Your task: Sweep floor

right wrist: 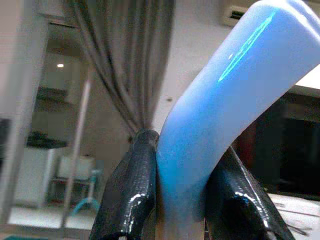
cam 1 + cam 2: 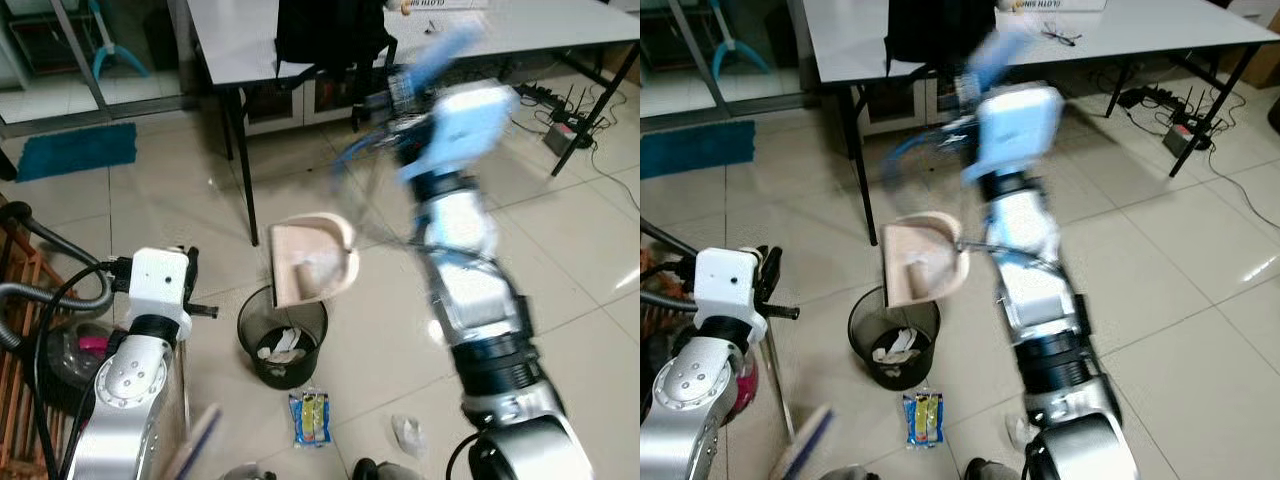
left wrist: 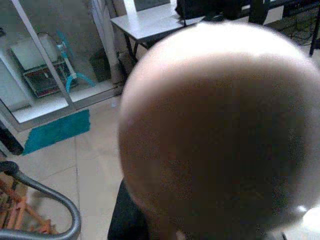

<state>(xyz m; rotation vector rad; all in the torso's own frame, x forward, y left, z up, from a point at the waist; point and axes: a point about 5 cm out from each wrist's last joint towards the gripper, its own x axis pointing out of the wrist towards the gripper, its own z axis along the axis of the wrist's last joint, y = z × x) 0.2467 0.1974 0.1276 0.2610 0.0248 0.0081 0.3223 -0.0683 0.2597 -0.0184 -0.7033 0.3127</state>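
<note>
While the right arm reaches up through the middle of the frame, blurred, its right gripper (image 1: 182, 200) is clenched on the blue handle (image 1: 220, 115) of a dustpan: in the right wrist view the two black fingers (image 1: 132, 190) press against the handle from both sides. The beige dustpan (image 2: 310, 262) hangs tilted just above the black bin (image 2: 282, 335) at centre frame, its open side facing the camera with some pale debris inside. Crumpled paper lies in the bin. On the tiled floor (image 2: 590, 250) at lower centre, just beside the bin, lie a small packet (image 2: 311, 417) and a scrap of clear wrapper (image 2: 408, 432). The left gripper (image 2: 190, 285) sits at lower left near a vacuum hose (image 2: 60, 290); I cannot tell whether it is released or clenched. A white table (image 2: 250, 40) stands across the top of the frame, with a teal mat (image 2: 75, 150) at upper left.
</note>
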